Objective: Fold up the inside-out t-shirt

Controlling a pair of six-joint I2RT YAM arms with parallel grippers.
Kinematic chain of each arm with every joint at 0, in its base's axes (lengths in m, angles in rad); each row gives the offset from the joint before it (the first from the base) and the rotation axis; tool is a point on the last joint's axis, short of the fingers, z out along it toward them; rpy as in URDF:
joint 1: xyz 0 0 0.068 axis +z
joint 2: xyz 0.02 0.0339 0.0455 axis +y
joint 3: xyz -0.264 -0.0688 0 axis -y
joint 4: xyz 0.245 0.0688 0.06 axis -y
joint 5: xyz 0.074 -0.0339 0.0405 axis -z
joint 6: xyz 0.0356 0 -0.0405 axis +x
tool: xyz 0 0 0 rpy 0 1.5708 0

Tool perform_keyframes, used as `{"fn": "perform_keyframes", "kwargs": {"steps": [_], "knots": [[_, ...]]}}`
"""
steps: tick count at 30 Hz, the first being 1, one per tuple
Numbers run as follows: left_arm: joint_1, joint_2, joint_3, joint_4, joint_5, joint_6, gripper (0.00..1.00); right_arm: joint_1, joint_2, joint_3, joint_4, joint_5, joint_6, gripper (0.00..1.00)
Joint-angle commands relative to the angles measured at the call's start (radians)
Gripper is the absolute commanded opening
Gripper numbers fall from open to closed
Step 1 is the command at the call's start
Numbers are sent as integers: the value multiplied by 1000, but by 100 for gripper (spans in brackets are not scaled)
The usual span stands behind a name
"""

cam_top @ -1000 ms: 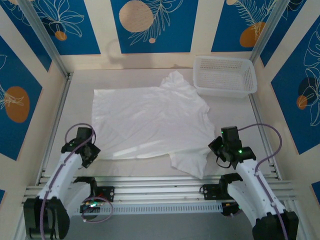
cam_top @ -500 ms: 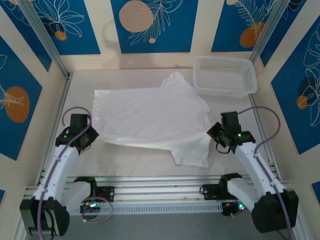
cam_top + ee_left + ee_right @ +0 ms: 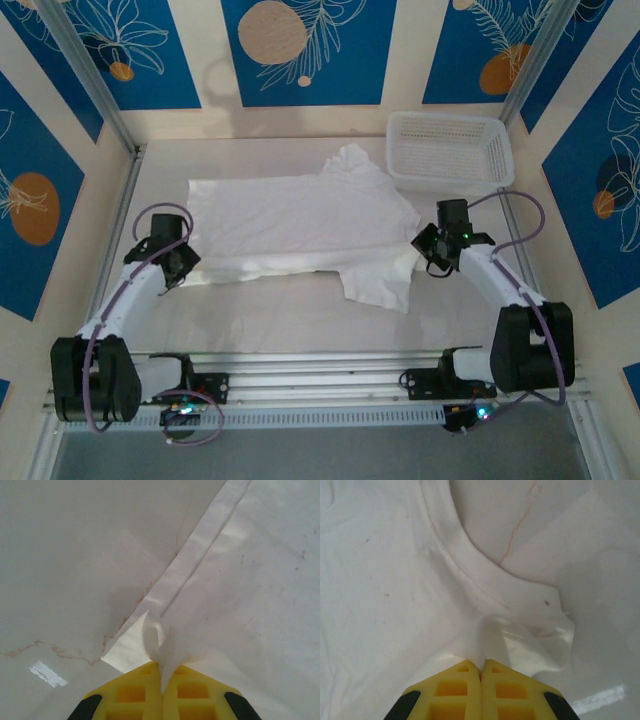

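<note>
Left fingers (image 3: 151, 674) are pinched tight on the t-shirt (image 3: 300, 225) hem corner, right fingers (image 3: 470, 670) squeeze it just by the collar.

The bottom edge crops the left fingers (image 3: 132, 692) and right fingers (image 3: 512, 692) (pinched t-shirt (image 3: 300, 225) cloth can be seen going in between them).

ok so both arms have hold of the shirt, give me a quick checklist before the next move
1. Left gripper shut on the t-shirt's hem corner: ok.
2. Right gripper shut on cloth beside the collar: ok.
3. Both grippers about level across the table: ok.
4. Far half of the shirt lies flat: ok, a few wrinkles.
5. Near sleeve in line with the lifted edge: not ok, it sticks out toward the bases.
6. Far sleeve apart from the basket: cannot tell, they look very close.
</note>
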Motion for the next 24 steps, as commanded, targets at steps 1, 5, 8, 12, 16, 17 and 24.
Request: {"fn": "perform_keyframes", "kwargs": {"steps": [1, 5, 8, 12, 16, 17, 24], "knots": [[29, 30, -1, 39, -38, -5, 0, -13, 59, 49, 38, -33, -43, 0], [53, 91, 1, 54, -43, -7, 0, -12, 146, 81, 45, -77, -54, 0], [71, 140, -7, 68, -39, -10, 0, -10, 206, 110, 46, -107, -60, 0], [86, 201, -35, 120, -19, -17, 2, -6, 281, 149, 44, -117, -67, 1], [90, 261, -26, 166, 22, -15, 15, 2, 342, 203, 14, -123, -85, 11], [91, 268, -17, 172, 37, -12, 21, 4, 348, 216, -3, -111, -83, 17], [90, 133, 43, 87, 45, 24, 43, 4, 201, 218, -119, -35, -62, 41]]}}
